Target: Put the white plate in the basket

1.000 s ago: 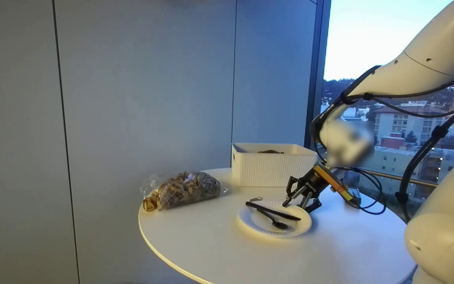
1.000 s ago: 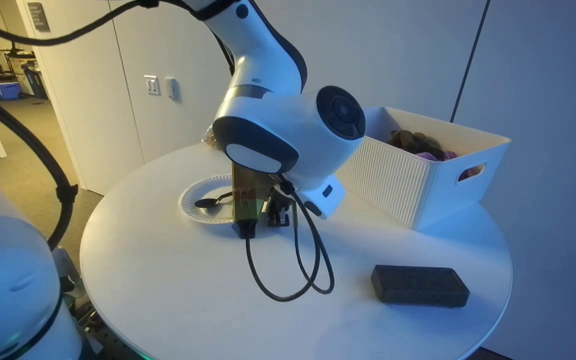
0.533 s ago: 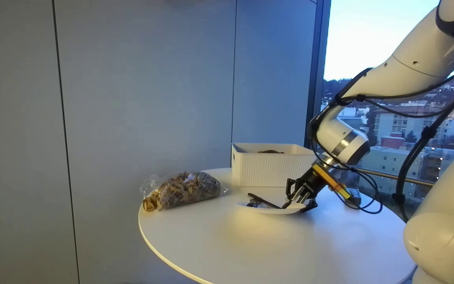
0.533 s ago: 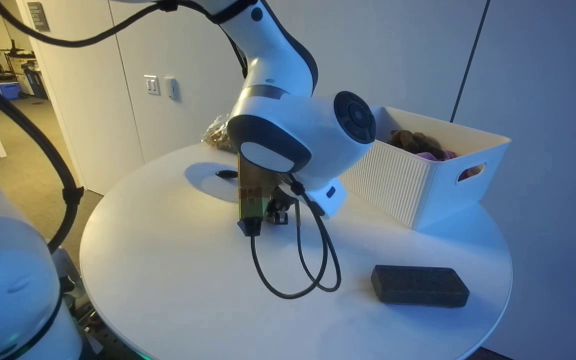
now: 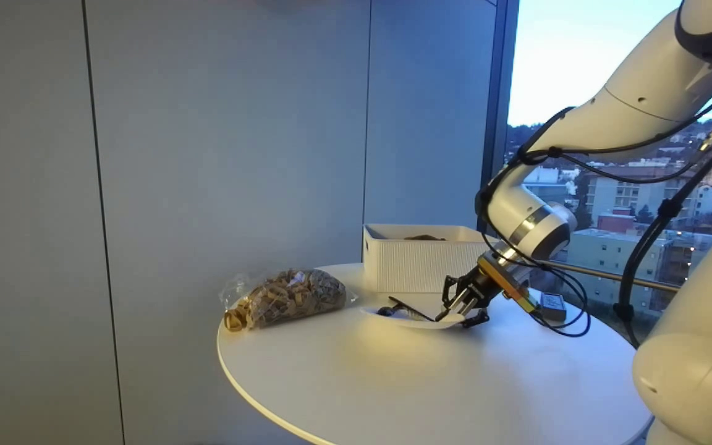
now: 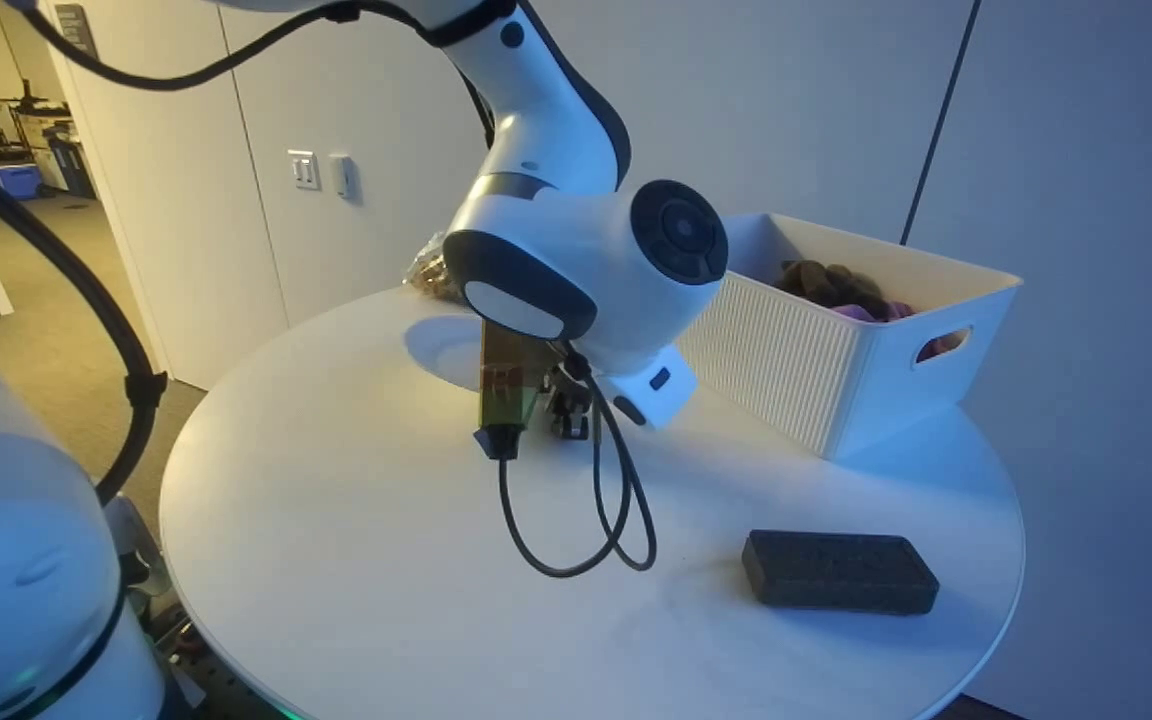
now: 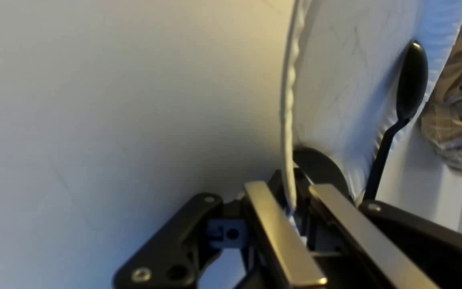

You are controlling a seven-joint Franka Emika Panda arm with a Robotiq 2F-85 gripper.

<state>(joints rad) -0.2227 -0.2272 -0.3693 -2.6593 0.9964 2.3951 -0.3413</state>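
Observation:
The white plate is off the table and tilted, seen nearly edge-on in an exterior view. It also shows in an exterior view, partly hidden by the arm, and in the wrist view. My gripper is shut on the plate's rim, which runs between the fingers. It also shows in an exterior view. A black spoon and a black knife lie on the plate. The basket stands behind the plate, and its open top and side show too.
Brown and purple items lie in the basket. A clear bag of brown shreds lies at the table's far edge. A dark block lies on the round white table on the basket's side.
The plate was flat on the table a second ago. It has been lifted by its rim and tilted, and has moved a little with the gripper. The spoon and knife have shifted on it.

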